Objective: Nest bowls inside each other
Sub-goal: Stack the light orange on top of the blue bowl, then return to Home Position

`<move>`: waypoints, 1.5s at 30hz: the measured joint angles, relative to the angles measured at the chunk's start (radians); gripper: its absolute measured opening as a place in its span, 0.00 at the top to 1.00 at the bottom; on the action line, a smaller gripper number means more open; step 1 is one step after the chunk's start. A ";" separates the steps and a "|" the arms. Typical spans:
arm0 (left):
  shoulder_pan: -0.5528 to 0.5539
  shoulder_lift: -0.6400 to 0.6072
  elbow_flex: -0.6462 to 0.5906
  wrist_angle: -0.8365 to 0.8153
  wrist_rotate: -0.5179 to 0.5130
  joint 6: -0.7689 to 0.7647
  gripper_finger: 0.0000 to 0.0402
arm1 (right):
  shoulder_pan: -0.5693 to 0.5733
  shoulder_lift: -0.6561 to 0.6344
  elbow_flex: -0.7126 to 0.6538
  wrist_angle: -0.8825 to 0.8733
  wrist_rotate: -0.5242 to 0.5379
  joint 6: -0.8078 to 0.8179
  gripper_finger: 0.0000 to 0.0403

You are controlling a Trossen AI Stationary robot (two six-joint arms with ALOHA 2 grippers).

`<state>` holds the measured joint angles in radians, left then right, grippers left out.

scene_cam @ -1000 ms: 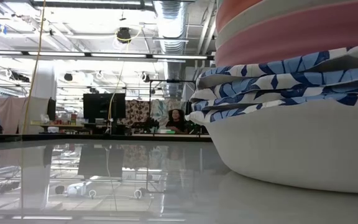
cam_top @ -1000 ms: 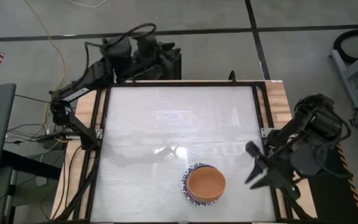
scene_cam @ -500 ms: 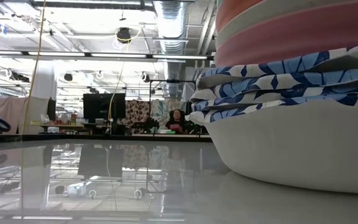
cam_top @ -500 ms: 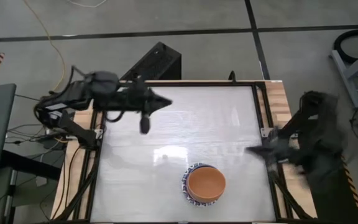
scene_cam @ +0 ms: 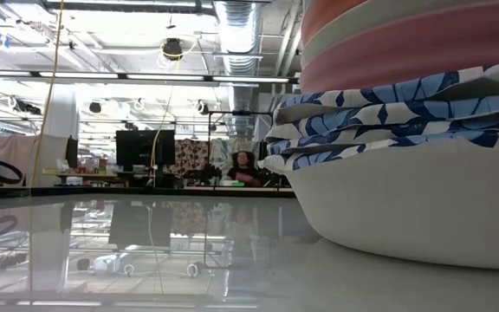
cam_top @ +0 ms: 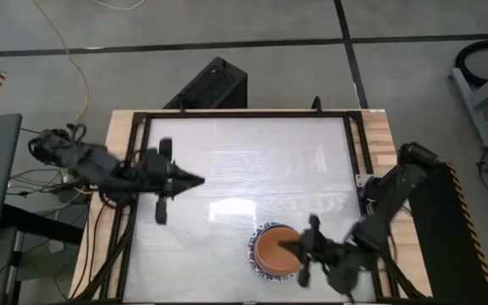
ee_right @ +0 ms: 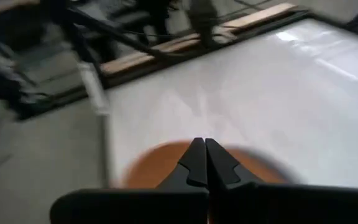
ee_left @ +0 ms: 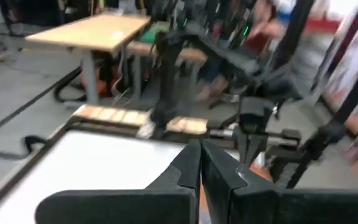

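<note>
**Both grippers closed, bowls stacked**

The right gripper (cam_top: 283,246) was held closed above the bowls (cam_top: 278,252); the left gripper (cam_top: 200,180) (also closed) hung mid-table. Lower bowls were largely hidden. The white table (cam_top: 252,161) mirrored ceiling lights.

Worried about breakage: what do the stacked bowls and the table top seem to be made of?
The bowls look like glazed ceramic or melamine: smooth, with printed blue leaf rims; which one, I cannot tell. The table top looks like a glossy white sheet, since it mirrors the ceiling lights.
</note>
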<state>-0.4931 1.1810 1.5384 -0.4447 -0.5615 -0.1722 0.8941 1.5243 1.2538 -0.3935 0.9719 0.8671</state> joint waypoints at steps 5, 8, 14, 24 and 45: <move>-0.089 -0.085 -0.249 0.304 -0.066 -0.020 1.00 | 0.054 0.077 0.000 0.005 0.002 0.084 0.99; -0.103 -0.094 -0.341 0.416 -0.120 -0.047 1.00 | 0.064 0.129 0.000 -0.011 0.036 0.156 0.99; -0.103 -0.099 -0.377 0.462 -0.137 -0.078 1.00 | 0.068 0.185 0.002 -0.009 0.020 0.197 0.99; -0.073 -0.280 -0.377 0.340 -0.123 -0.054 1.00 | -0.014 -0.143 0.008 -0.019 0.129 -0.291 0.96; 0.229 -0.778 -0.904 0.356 0.284 -0.182 1.00 | -0.663 -0.961 -0.536 0.300 -0.714 -0.771 0.97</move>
<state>-0.2638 0.4026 0.6343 -0.0883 -0.2778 -0.3545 0.2307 0.5631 0.7183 -0.0932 0.2580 0.0959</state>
